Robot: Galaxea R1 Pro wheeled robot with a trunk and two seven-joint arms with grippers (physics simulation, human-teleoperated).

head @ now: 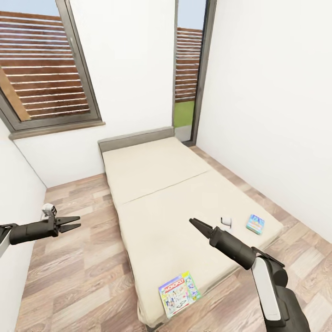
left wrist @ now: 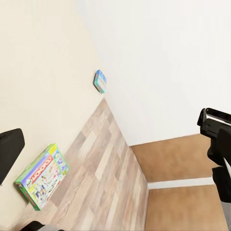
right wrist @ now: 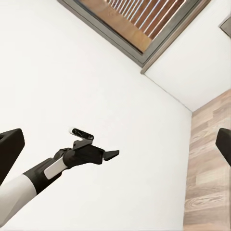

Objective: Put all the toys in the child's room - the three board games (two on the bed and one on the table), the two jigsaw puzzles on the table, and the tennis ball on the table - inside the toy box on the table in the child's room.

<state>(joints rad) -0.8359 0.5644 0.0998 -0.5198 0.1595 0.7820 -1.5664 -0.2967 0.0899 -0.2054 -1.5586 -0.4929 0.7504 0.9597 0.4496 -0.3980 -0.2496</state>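
On the bed's (head: 152,184) near edge lies the MONOPOLY box (head: 179,293) — flat, stiff, probably light; best pinched at an overhanging edge. A smaller game box (head: 255,223) sits far right. Left gripper (head: 74,223) wide, right gripper (head: 192,222) wide — both empty.

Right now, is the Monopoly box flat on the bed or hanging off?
Flat, partly hanging off the bed. The Monopoly box lies face up near the mattress's near corner, one edge sticking out past the mattress's edge; nothing touches it.
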